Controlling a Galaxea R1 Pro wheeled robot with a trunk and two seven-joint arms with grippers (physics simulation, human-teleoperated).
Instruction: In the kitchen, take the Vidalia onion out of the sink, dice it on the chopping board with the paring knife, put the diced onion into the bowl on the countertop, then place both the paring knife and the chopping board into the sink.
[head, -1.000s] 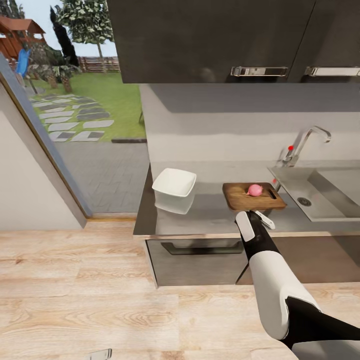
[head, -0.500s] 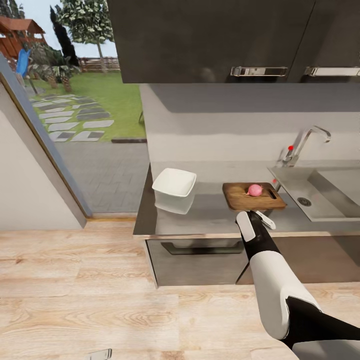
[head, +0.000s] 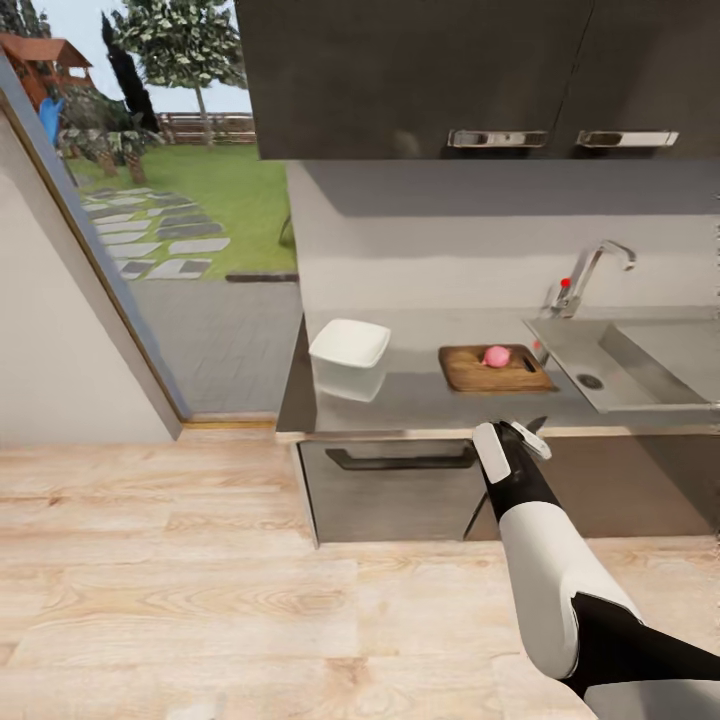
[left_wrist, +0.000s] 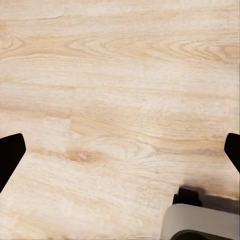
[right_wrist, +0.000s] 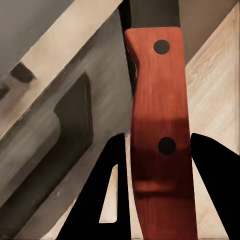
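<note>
The right claw (right_wrist: 150, 200) grips the paring knife (right_wrist: 160, 140) by its smooth red two-riveted handle; a round pink onion (head: 496, 355) sits on the grained wooden chopping board (head: 470, 375) on the glossy grey surface (head: 400, 400). The left claw (left_wrist: 120, 150) is spread open.

Pink onion (head: 496, 355) on the brown wooden chopping board (head: 494, 369); white bowl (head: 350, 343) on the grey countertop (head: 400, 395); red knife handle (right_wrist: 160, 135) with two dark rivets; pale grained wood floor (left_wrist: 120, 100); red-knobbed steel tap (head: 585, 276)

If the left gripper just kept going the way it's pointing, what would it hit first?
Most likely the wooden floor: the left wrist view looks along the left gripper at bare planks with nothing between, though how far off they are is unclear.
</note>
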